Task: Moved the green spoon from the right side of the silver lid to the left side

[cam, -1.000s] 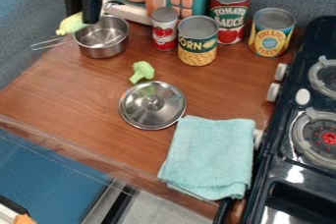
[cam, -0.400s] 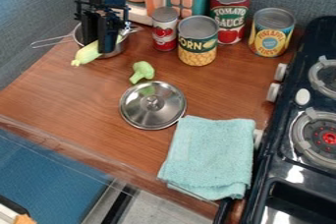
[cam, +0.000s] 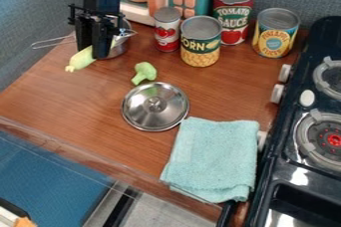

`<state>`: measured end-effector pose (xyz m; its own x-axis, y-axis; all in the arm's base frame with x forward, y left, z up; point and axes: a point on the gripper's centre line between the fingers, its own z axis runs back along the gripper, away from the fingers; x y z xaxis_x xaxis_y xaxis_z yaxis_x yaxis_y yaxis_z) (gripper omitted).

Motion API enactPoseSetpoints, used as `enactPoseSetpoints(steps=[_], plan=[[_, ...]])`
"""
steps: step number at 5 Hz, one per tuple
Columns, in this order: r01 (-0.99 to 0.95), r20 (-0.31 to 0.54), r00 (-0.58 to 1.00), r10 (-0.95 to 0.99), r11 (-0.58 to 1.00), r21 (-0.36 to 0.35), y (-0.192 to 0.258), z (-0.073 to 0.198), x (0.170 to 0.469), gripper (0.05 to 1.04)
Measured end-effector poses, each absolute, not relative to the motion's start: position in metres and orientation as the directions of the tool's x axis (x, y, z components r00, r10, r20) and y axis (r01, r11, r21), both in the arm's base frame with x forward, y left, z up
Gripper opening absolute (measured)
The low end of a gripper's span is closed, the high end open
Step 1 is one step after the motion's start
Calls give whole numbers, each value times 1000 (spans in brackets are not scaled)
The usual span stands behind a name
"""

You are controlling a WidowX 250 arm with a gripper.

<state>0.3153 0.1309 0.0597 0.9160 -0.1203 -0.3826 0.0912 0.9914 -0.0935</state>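
Because the green spoon (cam: pixel 81 60) belongs left of the silver lid (cam: pixel 154 104), the tool (cam: pixel 92 53) pinches it beyond the lid's upper-left side, seemingly around the handle so it won't swing when lowered to the table (cam: pixel 60 96).

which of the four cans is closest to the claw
The small red-and-white can, the leftmost and narrowest of the four, stands nearest the claw.

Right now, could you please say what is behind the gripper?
Behind the gripper is the silver pot, its right side and wire handle showing. The gripper and the green toy it holds hide much of the inside, so contents cannot be told.
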Motion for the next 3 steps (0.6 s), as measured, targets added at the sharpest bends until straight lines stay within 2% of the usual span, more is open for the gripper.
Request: enactPoseSetpoints(steps=[2, 3], plan=[[101, -394, 910, -133, 990, -101, 128, 42, 305, 379], [116, -374, 916, -143, 989, -94, 122, 50, 306, 379]])
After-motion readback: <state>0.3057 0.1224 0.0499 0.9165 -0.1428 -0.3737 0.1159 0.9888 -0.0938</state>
